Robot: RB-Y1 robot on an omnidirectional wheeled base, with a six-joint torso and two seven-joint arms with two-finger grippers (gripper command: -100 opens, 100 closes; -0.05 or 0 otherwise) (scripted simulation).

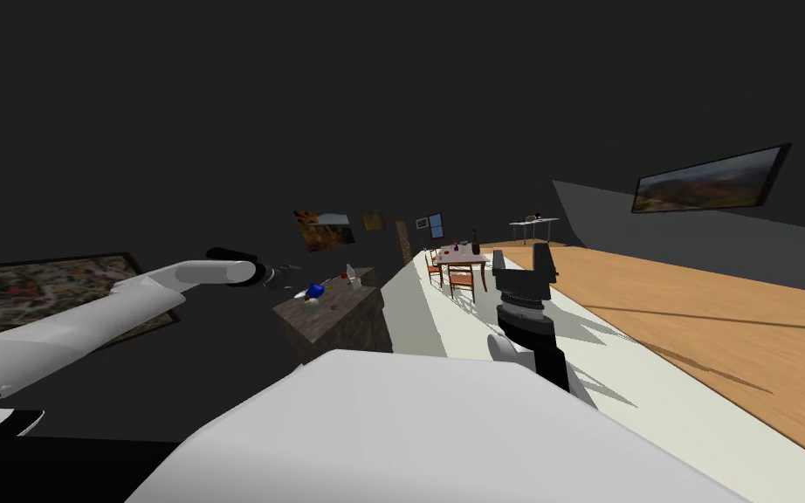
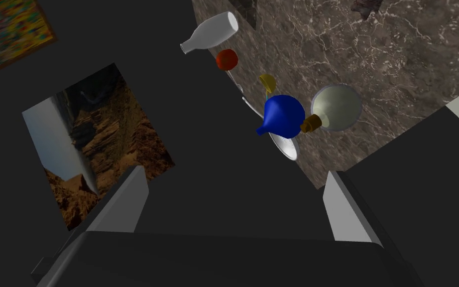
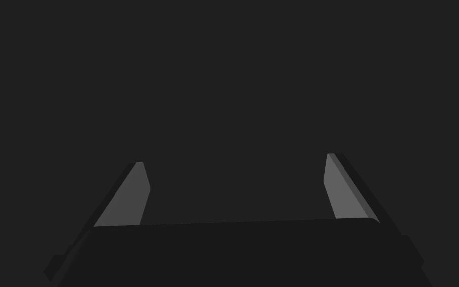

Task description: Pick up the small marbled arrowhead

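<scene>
Two small mottled brown pieces lie on the far part of a dark marbled cabinet top (image 2: pixel 398 65), one (image 2: pixel 368 6) at the picture's edge and one (image 2: pixel 247 11) by the white bottle; I cannot tell which is the arrowhead. My left gripper (image 2: pixel 236 194) hangs open off the cabinet's near corner, well short of both. In the head view my left gripper (image 1: pixel 285 274) is stretched toward the cabinet (image 1: pixel 340 319). My right gripper (image 1: pixel 523 259) is raised in front of me, open and holding nothing, as the right gripper (image 3: pixel 236 189) also appears against a flat dark surface.
On the cabinet stand a blue vase (image 2: pixel 283 115), a pale bowl (image 2: pixel 336 107), a white plate (image 2: pixel 283 145), a red ball (image 2: pixel 227 59), a yellow piece (image 2: pixel 267 82) and a tipped white bottle (image 2: pixel 211 32). A dining table (image 1: pixel 460 258) with chairs stands farther off.
</scene>
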